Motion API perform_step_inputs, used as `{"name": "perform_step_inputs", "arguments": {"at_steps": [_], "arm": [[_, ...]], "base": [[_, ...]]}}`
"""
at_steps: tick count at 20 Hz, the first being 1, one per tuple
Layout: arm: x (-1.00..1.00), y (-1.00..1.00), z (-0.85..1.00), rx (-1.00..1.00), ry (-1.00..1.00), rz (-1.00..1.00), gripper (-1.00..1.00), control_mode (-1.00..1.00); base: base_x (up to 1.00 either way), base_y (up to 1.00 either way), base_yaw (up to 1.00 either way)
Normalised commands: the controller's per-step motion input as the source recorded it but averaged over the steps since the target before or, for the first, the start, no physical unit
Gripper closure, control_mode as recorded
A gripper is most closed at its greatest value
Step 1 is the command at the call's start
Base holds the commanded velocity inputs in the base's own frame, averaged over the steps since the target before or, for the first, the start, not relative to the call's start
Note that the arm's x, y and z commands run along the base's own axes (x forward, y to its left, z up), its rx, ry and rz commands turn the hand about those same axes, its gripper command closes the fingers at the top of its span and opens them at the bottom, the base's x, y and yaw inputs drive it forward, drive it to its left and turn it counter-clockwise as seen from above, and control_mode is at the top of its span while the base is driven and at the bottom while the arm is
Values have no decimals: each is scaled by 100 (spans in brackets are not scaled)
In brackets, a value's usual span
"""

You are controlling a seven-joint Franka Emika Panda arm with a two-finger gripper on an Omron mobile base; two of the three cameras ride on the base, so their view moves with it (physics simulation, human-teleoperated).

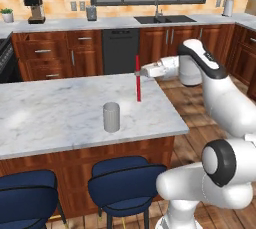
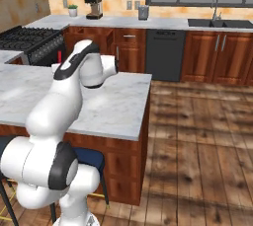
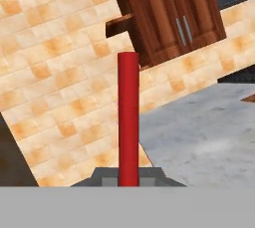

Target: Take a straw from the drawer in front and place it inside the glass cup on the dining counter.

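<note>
In the left base view the claw point(image 1: 140, 73) sits just right of centre in the frame, clenched on the straw point(image 1: 138, 78), which stands upright over the far right part of the dining counter point(image 1: 60, 113). The red straw's lower end hangs above the marble surface, clear of it. The glass cup point(image 1: 111, 117) stands on the counter lower and to the left of the straw, near the centre of the frame, apart from it. In the hand view the straw point(image 3: 128, 122) rises straight up the middle of the frame from the bottom edge, against orange tiled backsplash point(image 3: 60, 72) and a wood wall cabinet point(image 3: 169, 13) in the upper right. In the right base view the arm's bulk hides the claw, and the dining counter point(image 2: 118, 106) runs across the left half of the frame.
</note>
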Motion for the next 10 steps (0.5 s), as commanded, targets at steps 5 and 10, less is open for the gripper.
{"name": "perform_step_inputs", "arguments": {"at_steps": [5,10], "arm": [[-16,17,0,9,-28,4,100,-100],[6,27,-5,2,1,0,100,-100]], "base": [[0,0,0],[0,0,0]]}}
